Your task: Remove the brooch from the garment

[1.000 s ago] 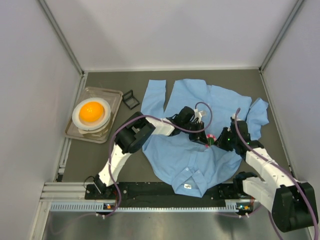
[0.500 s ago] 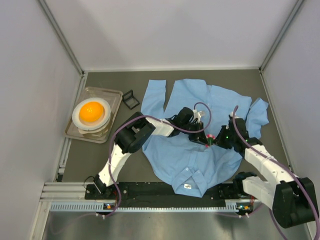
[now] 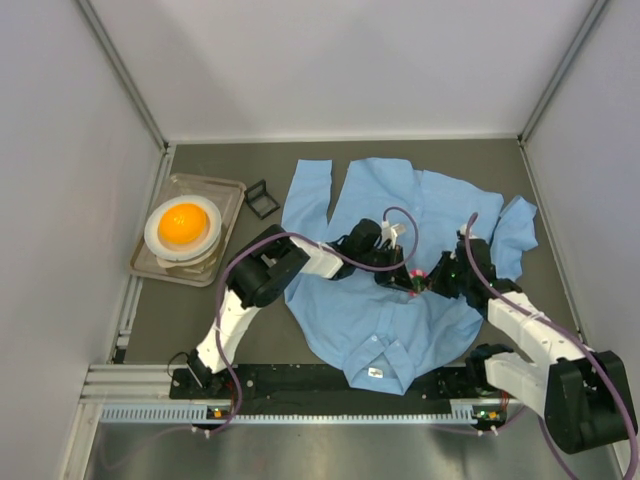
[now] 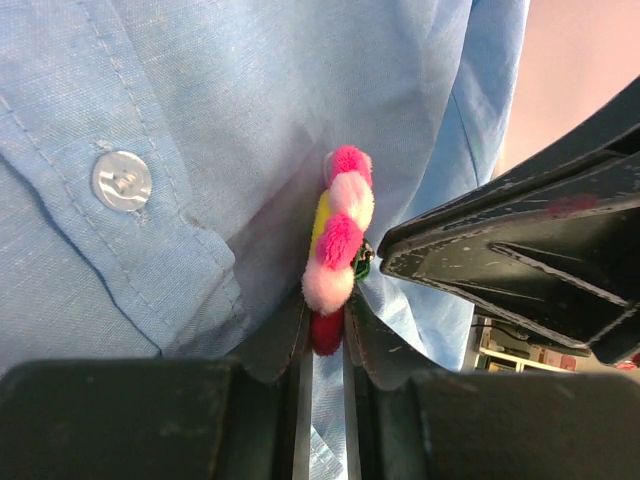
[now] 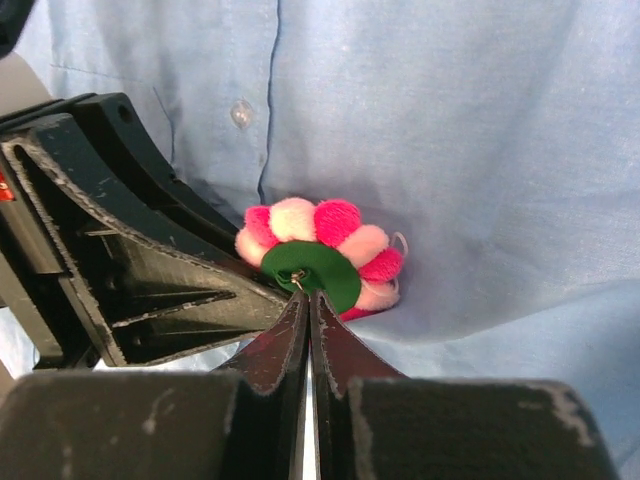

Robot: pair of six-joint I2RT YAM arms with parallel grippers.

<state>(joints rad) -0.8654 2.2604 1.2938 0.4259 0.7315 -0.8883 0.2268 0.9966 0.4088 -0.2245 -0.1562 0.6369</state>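
writing: one white label [image 3: 377,372] at the collar of the shirt [image 3: 400,205], print too small to read.

count: one light blue shirt, spread on the tabletop [image 3: 200,310], collar toward the arm bases. one brooch [image 4: 338,245], pink and pale pink petals with a yellow centre, standing edge-on against the shirt front beside the placket. its green backing disc [image 5: 314,272] faces the right wrist camera. one shirt button [image 4: 121,180] shows in the left wrist view and one in the right wrist view. one tray [image 3: 235,190] at the left holds a white bowl [image 3: 183,228] with orange contents. one small black frame [image 3: 262,198] lies beside it.

left gripper [image 4: 325,335]: jaws drawn to a narrow slit, pinching the lowest petal, with blue cloth in the gap. right gripper [image 5: 308,305]: jaws pressed together, tips clamped at the small metal fitting on the green disc.

hard to make out: from above the brooch is a pink speck between both grippers. the pin itself is hidden.
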